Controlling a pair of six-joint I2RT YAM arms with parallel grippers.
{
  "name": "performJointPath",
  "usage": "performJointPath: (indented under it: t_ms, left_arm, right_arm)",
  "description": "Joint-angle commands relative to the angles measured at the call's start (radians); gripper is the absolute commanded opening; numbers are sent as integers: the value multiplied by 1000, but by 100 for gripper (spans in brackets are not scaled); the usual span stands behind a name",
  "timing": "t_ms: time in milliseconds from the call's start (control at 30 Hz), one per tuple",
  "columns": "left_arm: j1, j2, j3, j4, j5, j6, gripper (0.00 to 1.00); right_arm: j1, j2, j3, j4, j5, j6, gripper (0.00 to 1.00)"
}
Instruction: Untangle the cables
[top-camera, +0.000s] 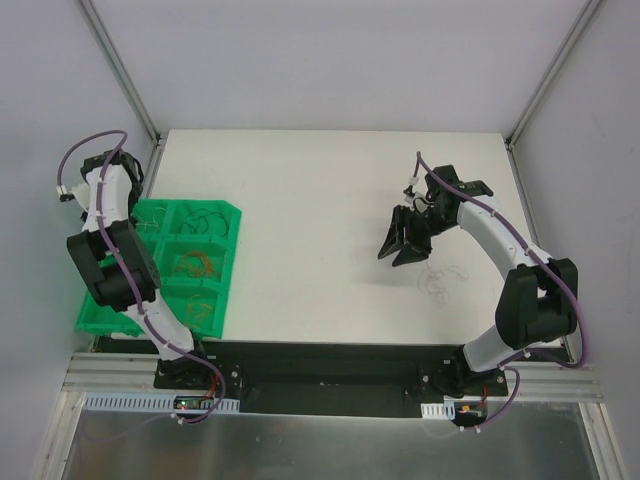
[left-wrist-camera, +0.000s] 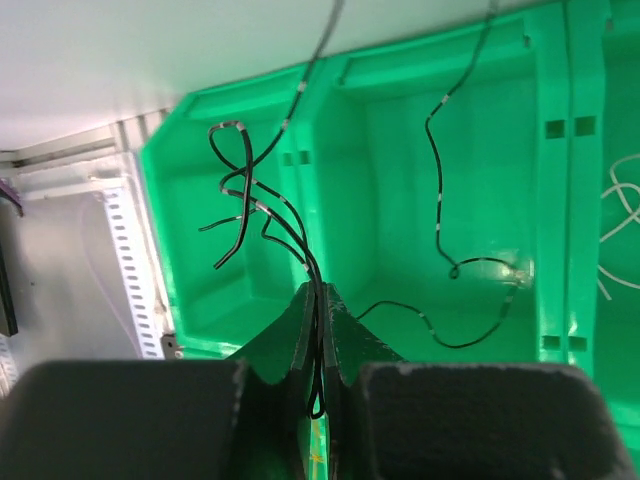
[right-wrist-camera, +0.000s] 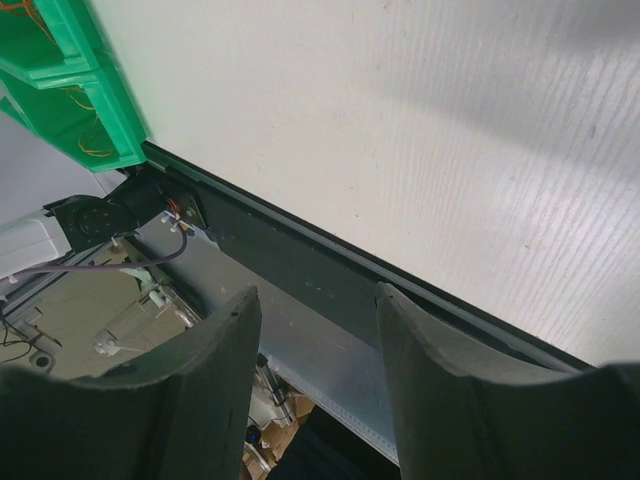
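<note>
left gripper (left-wrist-camera: 318, 305) was clamped on black cables (left-wrist-camera: 262, 212) (likely light, limp, springy) above the tray (left-wrist-camera: 170, 190); pinching strand ends seemed best. right gripper (right-wrist-camera: 315, 310) gaped empty.

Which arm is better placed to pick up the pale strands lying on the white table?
Right: the right gripper is open and close to the pale strands; the left gripper is shut on black cables over the green tray.

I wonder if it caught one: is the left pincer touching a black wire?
Touching. Left wrist view: the left pincer is shut on black cables, pinching them.
</note>
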Motion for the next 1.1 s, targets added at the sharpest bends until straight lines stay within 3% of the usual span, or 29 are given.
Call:
performJointPath:
  t_ms: [0, 300, 600, 867, 1033, 1067]
  left_arm:
    - [1, 78, 36, 48, 76, 8, 0]
    - [1, 228, 102, 94, 223, 18, 0]
    - [7, 131, -44, 229, 492, -41, 0]
    - [25, 75, -93, 256, 484, -12, 1]
    - [25, -35, -114, 252, 449, -11, 37]
    - [25, -61, -117, 250, 443, -8, 50]
  right_arm:
    - [5, -1, 32, -34, 9, 2, 52]
    - [8, 1, 27, -37, 8, -1, 52]
    - [12, 8, 29, -36, 3, -5, 52]
    - [12, 7, 32, -36, 0, -12, 51]
    - [11, 13, 32, -34, -6, -13, 51]
    - [12, 15, 32, -34, -6, -13, 51]
